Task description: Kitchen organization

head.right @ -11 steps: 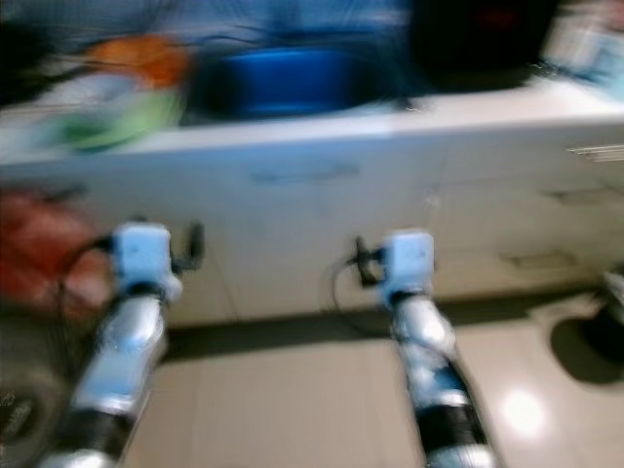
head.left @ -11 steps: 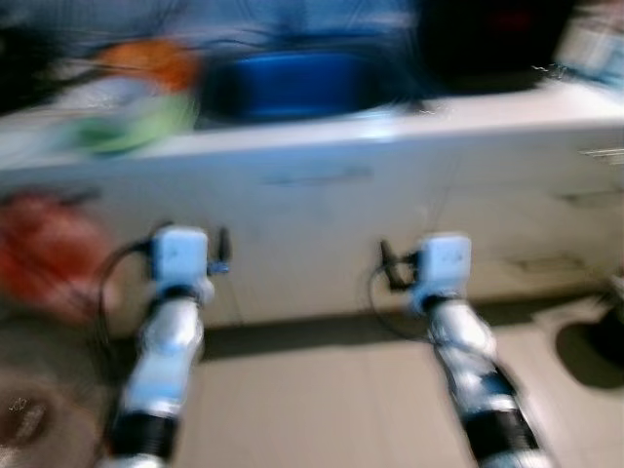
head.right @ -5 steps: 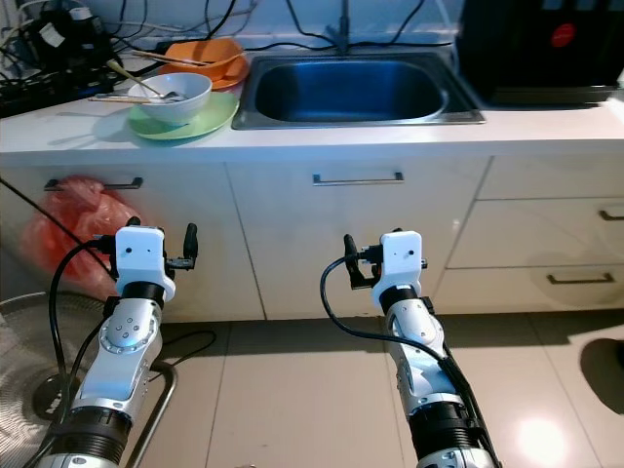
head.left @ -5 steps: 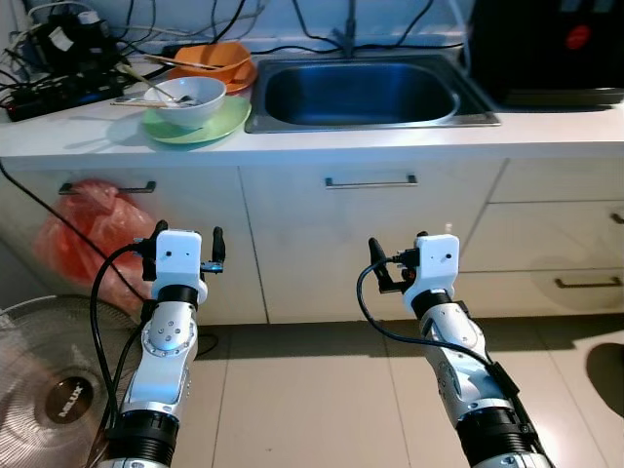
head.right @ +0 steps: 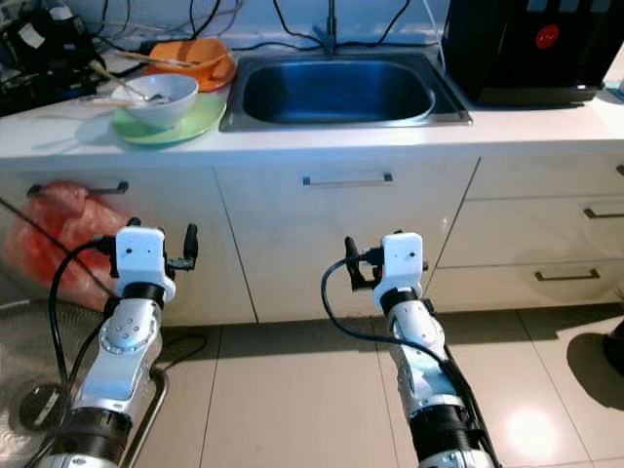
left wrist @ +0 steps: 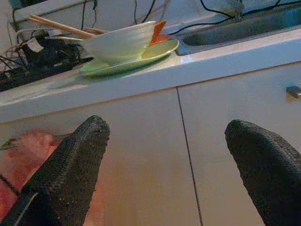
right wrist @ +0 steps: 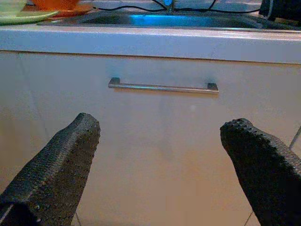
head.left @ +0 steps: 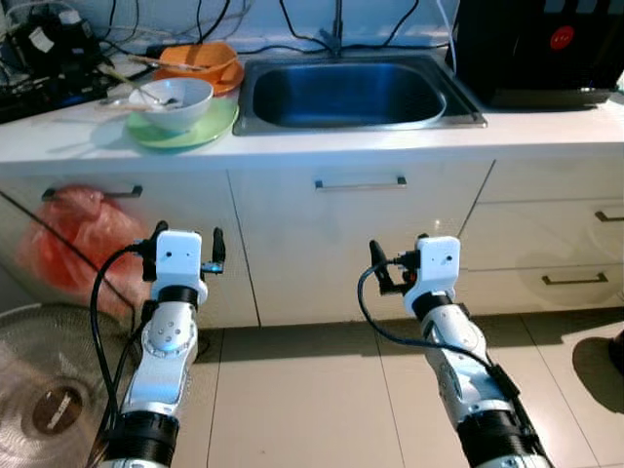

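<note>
A white bowl (head.left: pixel 171 97) with chopsticks and a spoon in it sits on a green plate (head.left: pixel 210 125) at the counter's left. Behind it is an orange dish (head.left: pixel 195 60). The steel sink (head.left: pixel 341 97) lies in the middle of the white counter (head.left: pixel 546 122). My left gripper (head.left: pixel 187 237) is open and held low in front of the left cabinet door, below the bowl (left wrist: pixel 120 42). My right gripper (head.left: pixel 400 255) is open too, facing the cabinet under the sink, its bar handle (right wrist: pixel 162 87) straight ahead. Neither gripper holds anything.
A black appliance (head.left: pixel 536 49) stands on the counter at the right. A tangle of cables (head.left: pixel 39 49) fills the back left corner. A red plastic bag (head.left: pixel 68 239) hangs from the left cabinet handle. A floor fan (head.left: pixel 49 390) lies at the lower left. Tiled floor (head.left: pixel 312 400) stretches before the cabinets.
The view was heavily blurred a second ago and is sharp now; since half a second ago it has shifted slightly with the camera. Both arms keep the same raised pose, fingers apart.
</note>
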`<state>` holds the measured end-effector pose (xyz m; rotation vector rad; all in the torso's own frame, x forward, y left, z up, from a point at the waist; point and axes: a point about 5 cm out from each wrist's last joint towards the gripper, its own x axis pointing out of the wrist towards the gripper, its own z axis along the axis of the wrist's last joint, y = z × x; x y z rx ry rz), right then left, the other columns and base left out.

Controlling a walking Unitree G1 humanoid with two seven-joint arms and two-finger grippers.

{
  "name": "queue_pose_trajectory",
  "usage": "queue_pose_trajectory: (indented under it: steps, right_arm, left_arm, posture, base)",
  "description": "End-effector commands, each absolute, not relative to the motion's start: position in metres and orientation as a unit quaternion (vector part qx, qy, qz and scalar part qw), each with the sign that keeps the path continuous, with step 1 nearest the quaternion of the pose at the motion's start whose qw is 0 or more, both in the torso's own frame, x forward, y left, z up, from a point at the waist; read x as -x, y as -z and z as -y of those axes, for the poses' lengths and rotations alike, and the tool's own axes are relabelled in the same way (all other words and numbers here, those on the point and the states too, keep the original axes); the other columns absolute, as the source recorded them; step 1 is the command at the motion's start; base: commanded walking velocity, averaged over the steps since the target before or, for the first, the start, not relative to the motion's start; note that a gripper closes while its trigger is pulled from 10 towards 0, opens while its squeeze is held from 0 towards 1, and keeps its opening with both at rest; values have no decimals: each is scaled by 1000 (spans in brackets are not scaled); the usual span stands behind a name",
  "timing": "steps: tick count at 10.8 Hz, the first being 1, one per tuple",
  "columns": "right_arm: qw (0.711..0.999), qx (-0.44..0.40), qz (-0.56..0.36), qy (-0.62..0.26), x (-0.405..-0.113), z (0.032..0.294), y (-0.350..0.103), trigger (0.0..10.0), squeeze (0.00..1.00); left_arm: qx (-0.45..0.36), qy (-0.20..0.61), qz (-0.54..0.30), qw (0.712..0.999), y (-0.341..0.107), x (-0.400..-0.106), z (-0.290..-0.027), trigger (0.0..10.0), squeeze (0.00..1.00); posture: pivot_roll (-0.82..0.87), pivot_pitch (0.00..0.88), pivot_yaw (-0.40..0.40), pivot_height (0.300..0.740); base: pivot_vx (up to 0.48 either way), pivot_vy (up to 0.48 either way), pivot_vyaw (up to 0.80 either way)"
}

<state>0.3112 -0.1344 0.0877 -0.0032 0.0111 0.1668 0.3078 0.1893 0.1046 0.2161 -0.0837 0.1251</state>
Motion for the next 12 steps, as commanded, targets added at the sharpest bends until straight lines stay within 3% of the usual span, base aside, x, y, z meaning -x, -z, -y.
queue_pose_trajectory:
  steps: [1,6,9,12]
  right_arm:
    - [996,0,-4,-85,-311,134,-88,10000,0]
    - [996,5,4,-86,-309,135,-91,10000,0]
    - [990,23,86,-113,-307,129,-135,10000,0]
    - [980,28,138,-143,-297,121,-167,10000,0]
  left_arm:
    - [-106,-65,36,992,-102,-307,-190,10000,0]
    - [-111,-60,42,991,-104,-306,-188,10000,0]
    - [-102,-41,107,988,-141,-309,-178,10000,0]
    - [-99,-27,147,984,-163,-309,-170,10000,0]
  posture:
    - [-12,46,46,740]
    - [-13,54,46,740]
    - [-14,61,46,740]
    - [-10,65,44,740]
  base:
    - [277,0,0]
    - [278,0,0]
    - [250,0,0]
    - [0,0,0]
